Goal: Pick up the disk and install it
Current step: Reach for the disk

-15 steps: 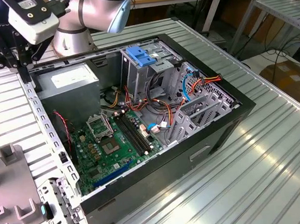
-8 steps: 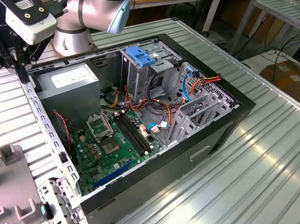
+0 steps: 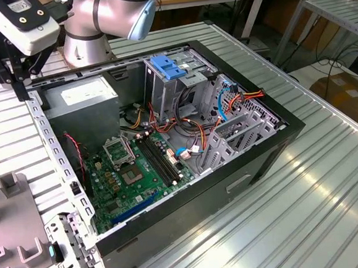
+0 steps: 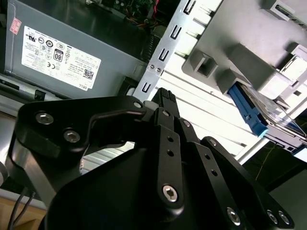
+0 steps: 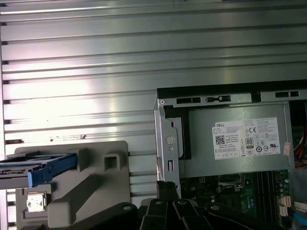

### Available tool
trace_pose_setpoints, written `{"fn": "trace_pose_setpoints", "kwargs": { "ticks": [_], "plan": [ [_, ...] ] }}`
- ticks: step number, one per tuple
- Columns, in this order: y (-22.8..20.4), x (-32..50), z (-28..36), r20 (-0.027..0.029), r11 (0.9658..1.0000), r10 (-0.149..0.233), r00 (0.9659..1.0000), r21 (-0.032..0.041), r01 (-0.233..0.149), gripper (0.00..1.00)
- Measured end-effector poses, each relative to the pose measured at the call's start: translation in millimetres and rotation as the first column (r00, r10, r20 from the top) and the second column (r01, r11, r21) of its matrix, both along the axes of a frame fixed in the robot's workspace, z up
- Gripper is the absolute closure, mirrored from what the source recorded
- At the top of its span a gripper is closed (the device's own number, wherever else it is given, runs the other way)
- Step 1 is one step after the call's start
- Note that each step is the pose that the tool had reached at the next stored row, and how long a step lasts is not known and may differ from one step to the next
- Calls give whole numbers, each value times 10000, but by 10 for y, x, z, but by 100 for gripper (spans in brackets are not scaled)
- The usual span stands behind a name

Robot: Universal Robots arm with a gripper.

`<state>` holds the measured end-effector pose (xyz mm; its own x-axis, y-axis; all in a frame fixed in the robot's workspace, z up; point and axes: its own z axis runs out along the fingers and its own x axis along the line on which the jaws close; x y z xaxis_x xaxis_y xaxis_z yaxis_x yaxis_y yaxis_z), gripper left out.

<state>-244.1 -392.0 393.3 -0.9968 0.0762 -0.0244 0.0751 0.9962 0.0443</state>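
Ribbed metal table (image 3: 309, 210) w/ an open PC case (image 3: 191, 214) lying on its side, more benches behind. Arm (image 3: 113, 9) reaches in from the far side toward the exterior view's left, over the case corner that holds the grey power supply (image 5: 230, 143).

Off the case, just past its perforated side flange, a grey plastic fixture (image 5: 96, 187) sits on the table. The disk (image 5: 33, 167) rests in that fixture, not yet picked. It's seen nearly edge-on, blue rail facing the cam, label side hard to make out.

Key relation: the gripper (image 4: 163, 98) hangs about over the flange, betw. power supply and fixture. So the disk lies away from the case interior, on the fixture side, near but clearly apart. Its long axis, judged by the rail, runs approx. along the table ribs and the long side of the power supply. The approach prob. needs a sideways shift out of the case before any descent.

Gripper state: fingers together, shut on nothing. The disk isn't in it.

Views: the exterior view adds the drive cage (image 3: 168, 79) w/ blue top inside the case, prob. the install spot, plus the arm's pose. Both wrist views add the disk in its fixture, and the second wrist view (image 4: 261, 115) gives more of its flat face.
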Motion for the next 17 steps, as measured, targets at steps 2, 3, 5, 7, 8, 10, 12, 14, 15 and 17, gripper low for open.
{"fn": "trace_pose_setpoints", "kwargs": {
  "ticks": [2,3,5,7,8,10,12,14,15,17],
  "plan": [
    [0,-30,0,1,10000,0,10000,0,0,89],
    [0,-50,-1,1,10000,0,10000,1,0,89],
    [0,-92,0,1,10000,0,10000,1,0,89],
    [0,-141,-1,1,10000,-1,10000,1,1,89],
    [0,-178,-1,1,10000,-1,10000,1,1,89],
    [0,-235,-1,1,10000,0,10000,1,0,89],
    [0,-289,-1,0,10000,0,10000,1,0,89],
    [0,-329,-1,0,10000,0,10000,1,0,89],
    [0,-362,-2,0,10000,-1,10000,1,1,89],
    [0,-424,-2,-2,10000,-1,10000,0,1,89]
  ]
}}
